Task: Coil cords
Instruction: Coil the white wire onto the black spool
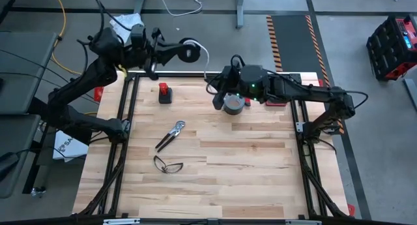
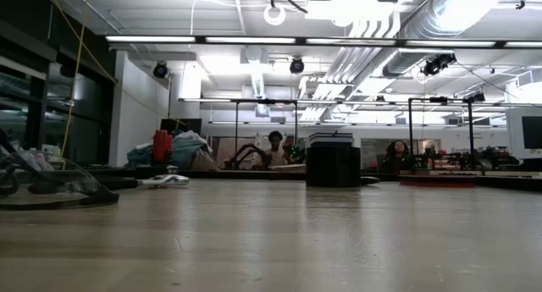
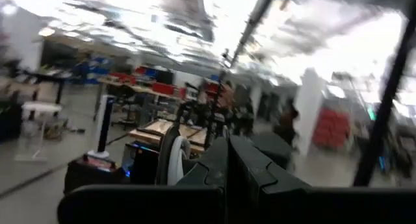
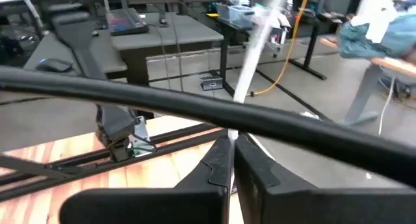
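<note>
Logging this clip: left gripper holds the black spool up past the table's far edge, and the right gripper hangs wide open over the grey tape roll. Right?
Not quite: the right gripper is shut, its fingers pinched on the white cord, as the right wrist view shows. The left gripper does hold the black spool past the far edge.

The wooden tabletop fills the lower half, bare in the foreground. At the left edge lie clear safety glasses, close to the camera. Farther back on the left stands a small red object, with pliers lying flat on the wood near it. Near the middle, at the far side, sits a dark tape roll. Beyond the table a person sits in the room, under long ceiling lights. High up near the top edge hangs a white ring.
</note>
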You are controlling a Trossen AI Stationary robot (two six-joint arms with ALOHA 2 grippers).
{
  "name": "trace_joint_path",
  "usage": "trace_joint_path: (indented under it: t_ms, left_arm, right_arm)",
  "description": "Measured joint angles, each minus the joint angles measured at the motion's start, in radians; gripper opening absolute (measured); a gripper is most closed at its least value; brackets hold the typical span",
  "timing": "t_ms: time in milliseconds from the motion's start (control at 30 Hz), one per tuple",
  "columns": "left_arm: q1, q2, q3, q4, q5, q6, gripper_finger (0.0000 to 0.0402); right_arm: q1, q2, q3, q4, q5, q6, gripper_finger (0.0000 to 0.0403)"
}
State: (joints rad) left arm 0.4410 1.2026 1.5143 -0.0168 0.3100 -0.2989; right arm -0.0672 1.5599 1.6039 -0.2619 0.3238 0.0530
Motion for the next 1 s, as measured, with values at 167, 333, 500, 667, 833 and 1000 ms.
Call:
trace_joint_path:
  t_ms: [167, 333, 500, 667, 833, 1000]
  left_arm:
    - [-0.017, 0.038, 0.0, 0.09, -0.138, -0.166, 0.0001]
    - [-0.045, 0.084, 0.0, 0.134, -0.157, -0.36, 0.0001]
    - [-0.088, 0.126, 0.0, 0.15, -0.174, -0.648, 0.0001]
    - [-0.143, 0.145, 0.0, 0.15, -0.173, -0.817, 0.0001]
    - [-0.199, 0.148, 0.0, 0.15, -0.178, -0.936, 0.0001]
    - [-0.246, 0.148, 0.0, 0.15, -0.196, -1.014, 0.0001]
  right_arm:
    - [0.046, 0.007, 0.0, 0.068, 0.004, -0.017, 0.0001]
    - [0.072, 0.034, 0.0, 0.197, 0.006, -0.069, 0.0001]
    - [0.075, 0.055, 0.0, 0.244, -0.004, -0.08, 0.0]
    - [0.075, 0.057, 0.0, 0.323, -0.044, -0.105, 0.0]
    - [0.075, 0.058, 0.0, 0.383, -0.046, -0.126, 0.0]
    - [0.076, 0.057, 0.0, 0.393, -0.054, -0.143, 0.0]
